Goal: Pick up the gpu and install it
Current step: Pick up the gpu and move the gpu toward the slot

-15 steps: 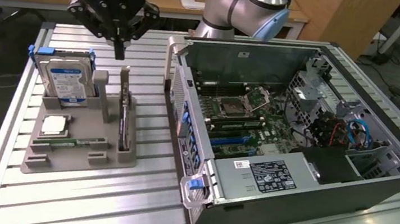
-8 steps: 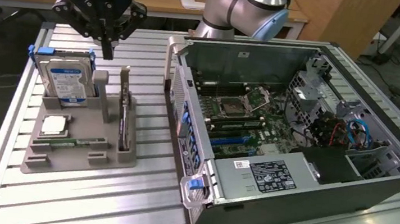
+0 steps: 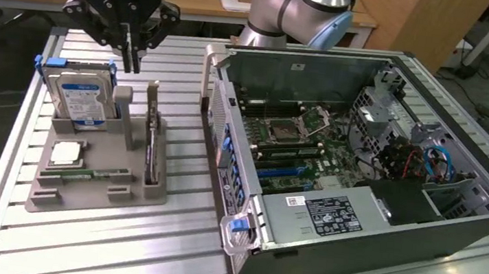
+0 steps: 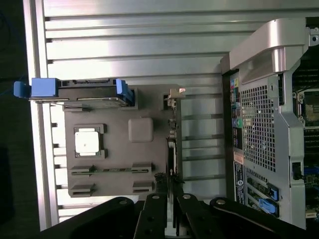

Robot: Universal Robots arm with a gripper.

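Gripper [image 3: 129, 63]: fingers pressed together, pinching nothing. We see it hang above the grey holder [image 3: 63, 196], clear of the parts. The gpu [image 3: 152, 142] stands on edge in the slot along the holder's edge nearest the open computer case [image 3: 362, 157]. Hard drive [image 3: 80, 97] is upright at the holder's opposite corner. The holder rests on the slatted worktop [image 3: 74, 256].

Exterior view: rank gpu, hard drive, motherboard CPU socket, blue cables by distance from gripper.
1. gpu and hard drive, in the grey holder near the gripper: too close to call.
2. CPU socket, middle of the open case.
3. blue cables, case's end at the exterior view's right.
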